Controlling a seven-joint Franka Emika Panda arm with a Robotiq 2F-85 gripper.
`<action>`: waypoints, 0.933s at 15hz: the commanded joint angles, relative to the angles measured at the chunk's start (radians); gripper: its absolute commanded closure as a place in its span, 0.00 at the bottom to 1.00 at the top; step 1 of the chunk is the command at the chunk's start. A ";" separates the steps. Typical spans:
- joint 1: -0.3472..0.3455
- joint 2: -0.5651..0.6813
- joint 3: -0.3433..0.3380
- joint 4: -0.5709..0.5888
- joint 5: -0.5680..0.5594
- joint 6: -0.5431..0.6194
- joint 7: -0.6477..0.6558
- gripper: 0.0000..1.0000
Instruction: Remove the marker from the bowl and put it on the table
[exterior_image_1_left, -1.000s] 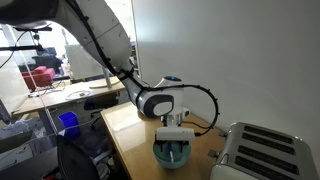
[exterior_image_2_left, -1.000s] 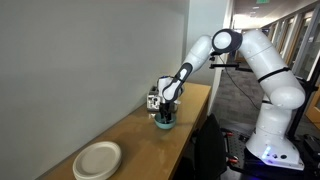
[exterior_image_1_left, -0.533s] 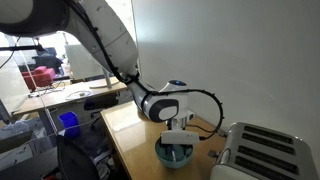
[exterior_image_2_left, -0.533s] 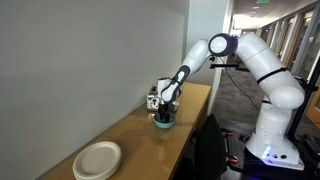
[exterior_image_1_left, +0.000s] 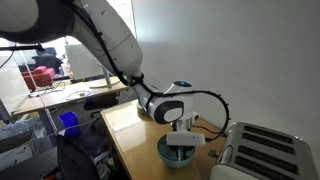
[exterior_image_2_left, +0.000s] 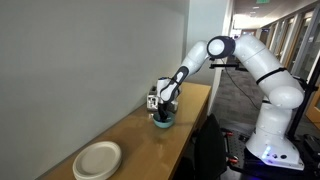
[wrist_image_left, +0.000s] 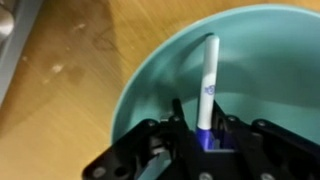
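The teal bowl (wrist_image_left: 150, 80) fills the wrist view, and the whitish marker (wrist_image_left: 208, 75) with a blue end lies inside it, pointing away from me. My gripper (wrist_image_left: 201, 115) is down in the bowl with its black fingers (wrist_image_left: 176, 112) closing in on either side of the marker's blue end. In both exterior views the gripper (exterior_image_1_left: 181, 148) (exterior_image_2_left: 163, 114) reaches straight down into the bowl (exterior_image_1_left: 163, 153) (exterior_image_2_left: 163, 124) on the tan table (exterior_image_1_left: 125, 135) (exterior_image_2_left: 120, 138). The marker shows in the closer of those views.
A silver toaster (exterior_image_1_left: 262, 150) stands close beside the bowl, with a black cable behind it. A white dish (exterior_image_2_left: 96, 159) lies at the table's other end. A small boxy object (exterior_image_2_left: 152, 101) sits against the wall by the bowl. Cluttered desks (exterior_image_1_left: 60, 95) stand farther back.
The gripper has sunk a little deeper into the bowl. Its jaws are closing from wide open onto the marker.
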 joint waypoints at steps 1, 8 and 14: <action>-0.019 0.011 0.018 0.011 -0.021 0.010 -0.009 0.98; -0.028 -0.026 0.010 -0.032 -0.011 0.010 0.018 0.96; -0.062 -0.131 0.025 -0.159 0.019 0.001 0.024 0.96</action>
